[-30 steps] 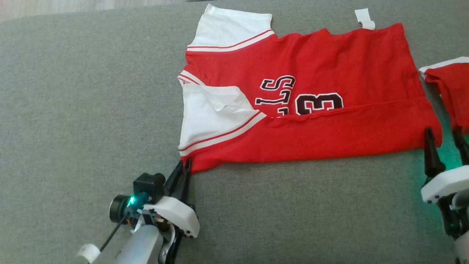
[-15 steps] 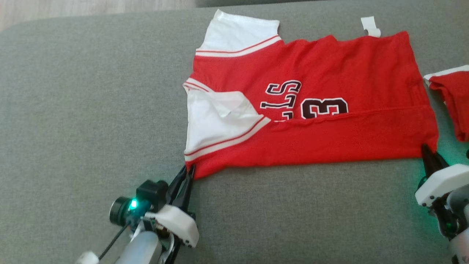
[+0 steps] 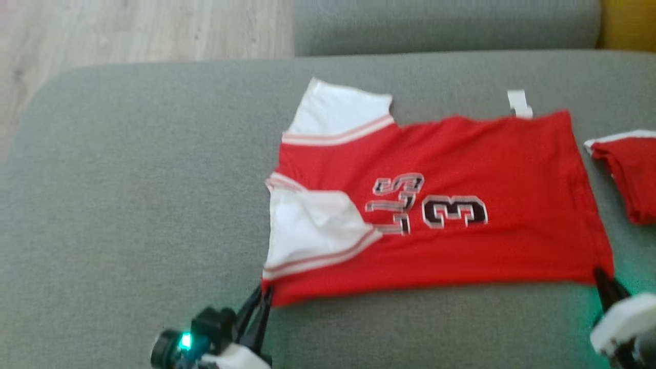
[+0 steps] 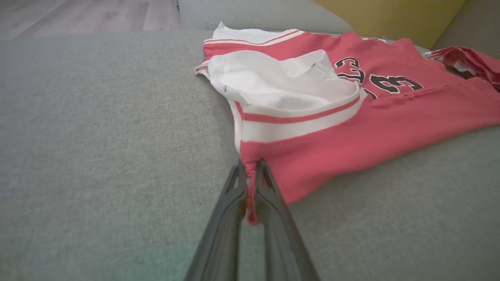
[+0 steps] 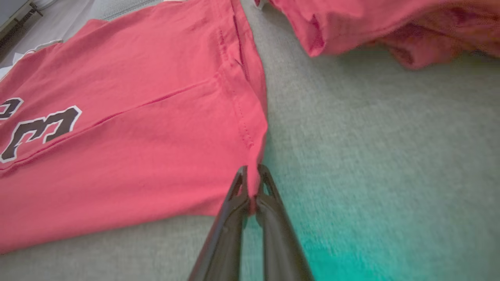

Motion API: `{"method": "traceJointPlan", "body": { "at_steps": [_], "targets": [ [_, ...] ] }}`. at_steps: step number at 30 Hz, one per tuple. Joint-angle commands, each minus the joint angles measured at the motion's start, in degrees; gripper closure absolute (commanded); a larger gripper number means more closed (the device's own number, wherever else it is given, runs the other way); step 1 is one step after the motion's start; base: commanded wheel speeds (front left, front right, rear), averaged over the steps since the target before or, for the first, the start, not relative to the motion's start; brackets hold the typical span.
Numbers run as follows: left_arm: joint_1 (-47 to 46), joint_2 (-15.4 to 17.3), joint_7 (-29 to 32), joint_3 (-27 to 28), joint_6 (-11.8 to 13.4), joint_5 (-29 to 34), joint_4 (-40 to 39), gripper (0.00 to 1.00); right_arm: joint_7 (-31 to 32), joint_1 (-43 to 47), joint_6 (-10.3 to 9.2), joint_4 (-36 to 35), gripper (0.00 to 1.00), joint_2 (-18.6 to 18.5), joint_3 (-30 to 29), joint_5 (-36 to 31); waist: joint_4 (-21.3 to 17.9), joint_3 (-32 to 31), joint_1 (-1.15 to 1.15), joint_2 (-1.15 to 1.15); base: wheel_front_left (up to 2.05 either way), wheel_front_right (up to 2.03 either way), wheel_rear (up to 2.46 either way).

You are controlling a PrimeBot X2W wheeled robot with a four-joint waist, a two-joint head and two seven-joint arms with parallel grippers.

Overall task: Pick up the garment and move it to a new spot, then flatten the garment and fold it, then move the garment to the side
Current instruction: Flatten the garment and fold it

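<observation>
on the grey sofa seat [image 3: 128, 179] the red garment [image 3: 461, 154] lies partly folded, its near side turned over the front, white sleeves toward the robot's left, dark lettering facing up. the left tool [image 3: 261, 300] is clamped on its near corner, just below the white sleeve. the right tool [image 3: 602, 277] is pinched on the near hem corner at the other end. a second red cloth [image 3: 633, 174] lies near the hem, apart.

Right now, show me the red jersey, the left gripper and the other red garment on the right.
red jersey [image 3: 487, 154]: head view, plain red body above the number.
left gripper [image 4: 250, 168]: left wrist view, between its fingertips, pinching the jersey's corner.
other red garment [image 3: 633, 179]: head view, red fabric at the right edge.
</observation>
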Motion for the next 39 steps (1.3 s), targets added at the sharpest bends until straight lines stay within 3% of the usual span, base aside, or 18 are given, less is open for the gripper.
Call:
{"method": "traceJointPlan", "body": {
  "at_steps": [1,7,15,16,17,18,19,28,33,39],
  "targets": [
    [0.6,1.3,0.4,1.7,0.9,-0.1,-2.5,1.0,-1.1,2.5,0.37,-2.2,1.0,-2.6,0.1,0.4,0.6,-1.6,0.01,0.0,0.0,0.0,0.0],
    [5.3,1.9,2.7,1.1,1.9,-1.2,-5.4,1.0,-0.7,8.9,0.37,-5.6,1.0,-2.4,-2.6,-0.7,0.5,-3.3,0.01,0.0,0.0,0.0,0.0],
    [8.5,2.8,6.4,-0.7,1.3,-2.3,-8.1,1.0,2.9,14.6,0.37,-10.8,0.99,0.1,-8.0,-4.0,-0.2,-4.8,0.01,0.0,0.0,0.0,0.0],
    [8.5,2.8,6.7,-0.9,1.3,-2.3,-8.2,0.91,3.2,14.9,0.37,-11.4,0.69,0.7,-8.3,-4.2,-0.3,-4.9,0.01,0.0,0.0,0.0,0.0],
    [8.5,2.9,7.1,-1.2,1.2,-2.2,-8.2,0.61,3.5,15.3,0.37,-12.1,0.04,1.2,-8.6,-4.4,-0.4,-5.1,0.01,0.0,0.0,0.0,0.0],
    [8.4,3.0,7.3,-1.4,1.1,-2.1,-8.1,0.3,3.6,15.5,0.37,-12.8,0.0,1.6,-9.0,-4.8,-0.4,-5.2,0.01,0.0,0.0,0.0,0.0],
    [8.2,3.0,7.5,-1.5,1.1,-2.1,-8.0,0.0,3.4,15.8,0.37,-13.5,0.0,2.0,-9.5,-5.2,-0.6,-5.3,0.01,0.0,0.0,0.0,0.0],
    [0.9,4.5,10.6,0.3,0.0,-2.8,-12.1,0.0,2.8,15.3,0.37,-20.7,0.0,3.7,-10.9,-8.1,-2.8,-3.5,0.01,0.0,0.0,0.0,0.0],
    [-12.2,7.5,16.1,3.4,-1.9,-3.0,-13.3,0.0,4.2,12.3,0.37,-25.5,0.0,4.1,-9.5,-9.3,-5.5,1.1,0.01,0.0,0.0,0.0,0.0],
    [-30.6,9.8,25.4,4.3,-6.0,-7.4,-7.7,0.0,5.6,7.0,0.37,-28.9,0.0,3.6,-6.0,-9.6,-9.6,8.3,0.01,0.0,0.0,0.0,0.0]
  ]
}}
